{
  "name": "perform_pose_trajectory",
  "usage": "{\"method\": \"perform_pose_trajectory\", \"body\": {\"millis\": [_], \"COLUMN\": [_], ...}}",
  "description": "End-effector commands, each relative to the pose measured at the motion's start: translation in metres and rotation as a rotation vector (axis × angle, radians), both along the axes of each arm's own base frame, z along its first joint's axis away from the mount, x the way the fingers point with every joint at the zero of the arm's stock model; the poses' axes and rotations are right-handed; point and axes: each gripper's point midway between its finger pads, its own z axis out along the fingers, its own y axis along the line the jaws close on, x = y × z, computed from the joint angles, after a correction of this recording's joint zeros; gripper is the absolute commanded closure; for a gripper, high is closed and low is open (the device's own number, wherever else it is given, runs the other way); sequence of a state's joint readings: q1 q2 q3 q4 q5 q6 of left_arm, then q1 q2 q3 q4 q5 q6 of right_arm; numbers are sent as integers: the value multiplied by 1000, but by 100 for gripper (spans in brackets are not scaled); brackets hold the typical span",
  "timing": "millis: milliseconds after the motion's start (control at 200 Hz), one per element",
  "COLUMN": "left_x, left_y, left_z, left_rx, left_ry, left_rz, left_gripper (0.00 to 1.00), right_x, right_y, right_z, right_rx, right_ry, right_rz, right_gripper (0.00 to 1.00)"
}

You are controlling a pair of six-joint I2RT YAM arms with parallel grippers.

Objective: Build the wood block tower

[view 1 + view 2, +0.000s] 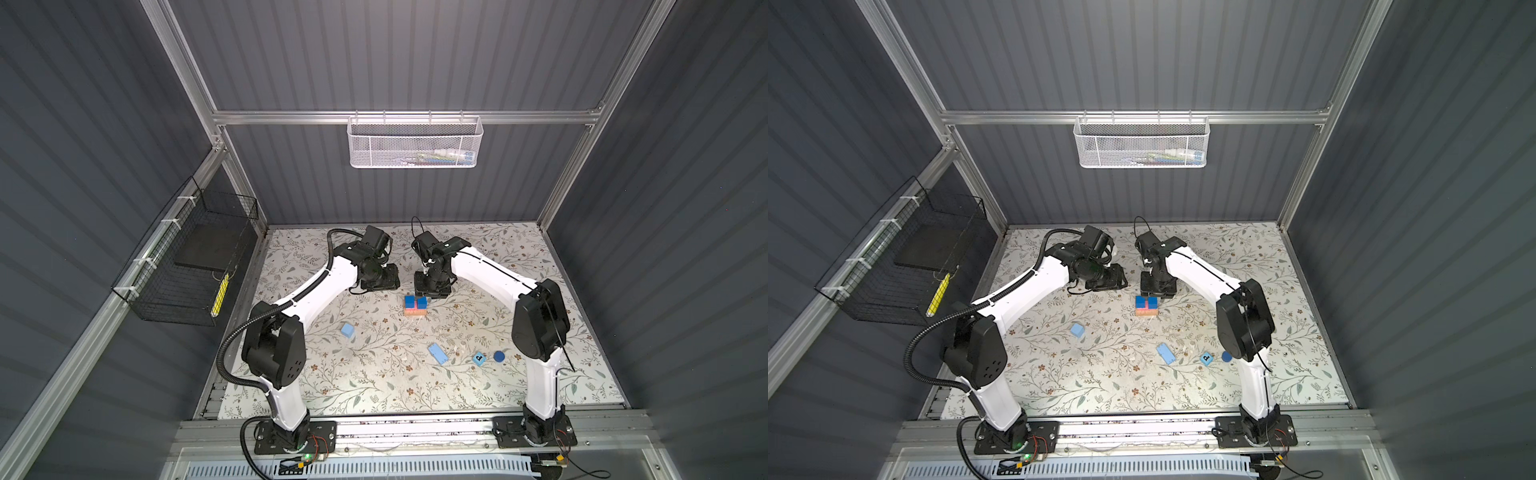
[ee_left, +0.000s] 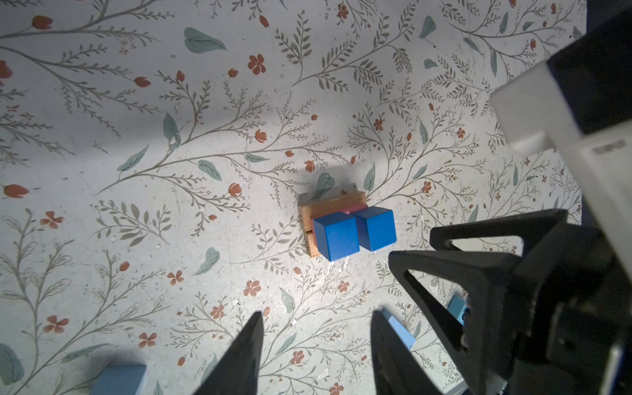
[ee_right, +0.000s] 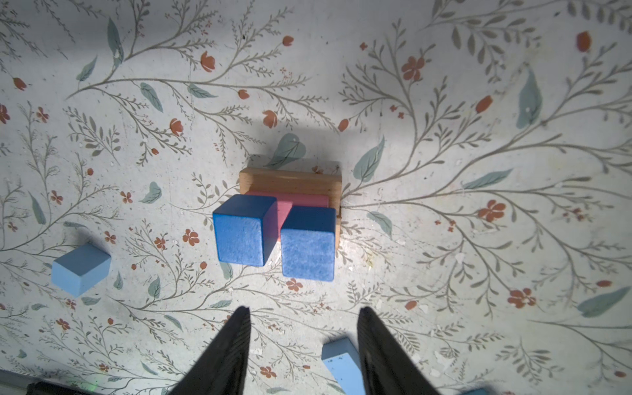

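Observation:
The wood block tower [image 1: 415,306] [image 1: 1147,306] stands mid-table: tan bars [image 3: 290,181] at the base, a pink bar [image 3: 290,205] across them, two dark blue cubes [image 3: 244,234] [image 3: 307,246] side by side on top. Both grippers hover just behind it and apart from it. My left gripper [image 2: 318,313] [image 1: 380,282] is open with only the mat between its fingers. My right gripper [image 3: 303,309] [image 1: 432,286] is open too and holds nothing. Loose on the mat lie a light blue cube [image 1: 347,330] [image 3: 81,268], a light blue bar [image 1: 437,354] [image 3: 342,366], a lettered blue cube [image 1: 479,358] and a dark blue cylinder [image 1: 499,356].
A white mesh basket [image 1: 415,143] hangs on the back wall. A black wire basket [image 1: 187,270] is fixed to the left wall. The floral mat [image 1: 374,382] ends at the metal rail along the front, where both arm bases sit.

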State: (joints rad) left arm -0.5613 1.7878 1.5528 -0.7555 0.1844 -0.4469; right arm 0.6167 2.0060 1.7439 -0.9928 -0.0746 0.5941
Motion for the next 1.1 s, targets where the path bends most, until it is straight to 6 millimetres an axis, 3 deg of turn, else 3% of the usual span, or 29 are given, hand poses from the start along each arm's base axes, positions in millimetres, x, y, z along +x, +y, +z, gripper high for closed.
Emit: {"method": "perform_pose_trajectory", "body": {"millis": [0, 370, 1096], "left_x": [-4, -16, -17], "left_y": [-8, -28, -44], "left_z": [-10, -39, -64], "left_rx": [-41, -48, -61], "left_ry": [48, 134, 203], "left_rz": [-13, -65, -100], "left_gripper": [46, 48, 54], "right_x": [-3, -6, 3], "right_y": [-4, -7, -10], "right_z": [10, 9, -18], "right_rx": [20, 169, 229], "right_ry": [-32, -80, -66], "right_rz": [-21, -91, -86], "right_gripper": [45, 46, 47]}}
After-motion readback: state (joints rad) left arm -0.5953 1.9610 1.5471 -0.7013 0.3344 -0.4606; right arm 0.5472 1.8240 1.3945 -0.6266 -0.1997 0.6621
